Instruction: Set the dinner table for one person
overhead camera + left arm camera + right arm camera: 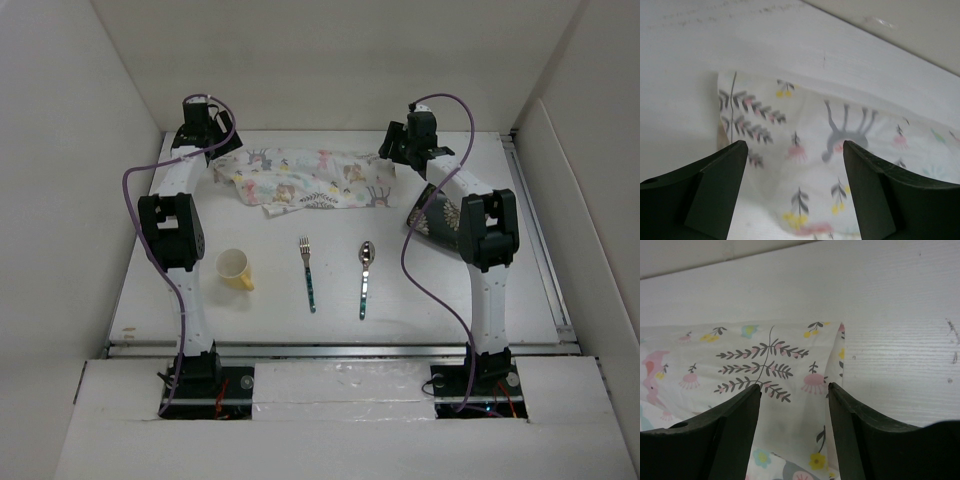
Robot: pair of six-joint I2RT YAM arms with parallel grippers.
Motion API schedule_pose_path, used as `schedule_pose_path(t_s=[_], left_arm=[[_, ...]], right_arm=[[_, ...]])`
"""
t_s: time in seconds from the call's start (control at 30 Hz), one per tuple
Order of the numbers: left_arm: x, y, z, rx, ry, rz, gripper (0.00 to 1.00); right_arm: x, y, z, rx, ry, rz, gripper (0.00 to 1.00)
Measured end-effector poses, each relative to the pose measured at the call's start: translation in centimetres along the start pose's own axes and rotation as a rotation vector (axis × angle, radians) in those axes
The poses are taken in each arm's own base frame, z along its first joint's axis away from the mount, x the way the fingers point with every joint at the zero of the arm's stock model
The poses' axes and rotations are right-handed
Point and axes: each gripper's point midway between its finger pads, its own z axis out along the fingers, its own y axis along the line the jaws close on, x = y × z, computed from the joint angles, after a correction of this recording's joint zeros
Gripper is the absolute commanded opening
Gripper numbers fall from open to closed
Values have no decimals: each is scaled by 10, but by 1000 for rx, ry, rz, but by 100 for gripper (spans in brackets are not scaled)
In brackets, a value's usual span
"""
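Observation:
The dinner table [540, 260] is a wide white top. A crumpled cloth placemat [300, 178] with an animal and leaf print lies at its far middle. My left gripper [222, 158] hovers over the mat's left corner. In the left wrist view it [795, 145] is open, with the cloth [805, 130] below the jaws and nothing pinched. My right gripper [390, 155] is over the mat's right corner. The right wrist view shows it [795, 386] open above the cloth [780, 355]. A fork [308, 272] and a spoon [365, 275] lie side by side at the table's middle.
A yellow cup [235, 268] stands left of the fork, close to the left arm. A dark patterned plate [437, 215] lies partly hidden under the right arm. White walls enclose the table on the left, far and right sides.

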Motion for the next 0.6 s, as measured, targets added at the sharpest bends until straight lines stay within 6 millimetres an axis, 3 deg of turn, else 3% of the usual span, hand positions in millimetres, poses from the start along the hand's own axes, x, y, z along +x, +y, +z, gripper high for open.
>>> schedule_pose_path(t_s=[0.03,0.1,0.13,0.17,0.2,0.23,0.27,0.33,0.47,0.53,0.57,0.6], left_arm=[[-3,-3,-8,8,-17,-3,71],[1,-6,-29,6,-32,-20,52],[2,-5,-39,-2,-44,-30,37],[5,-3,-50,-10,-52,-44,4],[7,-1,-60,-17,-65,-68,0],[9,3,-69,-20,-73,-83,0],[13,9,-76,-22,-74,-100,0],[19,19,-82,-24,-68,-130,0],[48,28,-72,4,26,-151,47],[70,25,-62,25,97,-149,53],[82,24,-57,32,133,-150,54],[92,24,-52,37,163,-151,55]], right_arm=[[-5,0,-2,4,-13,-2,64],[-10,0,-10,16,-26,-6,65],[-12,0,-15,23,-31,-9,65],[-13,-1,-21,29,-37,-11,65],[-13,-2,-29,36,-43,-14,63],[-11,-3,-39,43,-47,-15,53],[-11,-4,-42,45,-47,-15,22],[-10,-4,-72,42,-70,-18,0],[-1,4,-115,-5,-113,-3,3],[11,10,-130,-28,-115,2,22],[18,15,-135,-43,-114,4,37],[29,19,-138,-54,-105,3,45]])
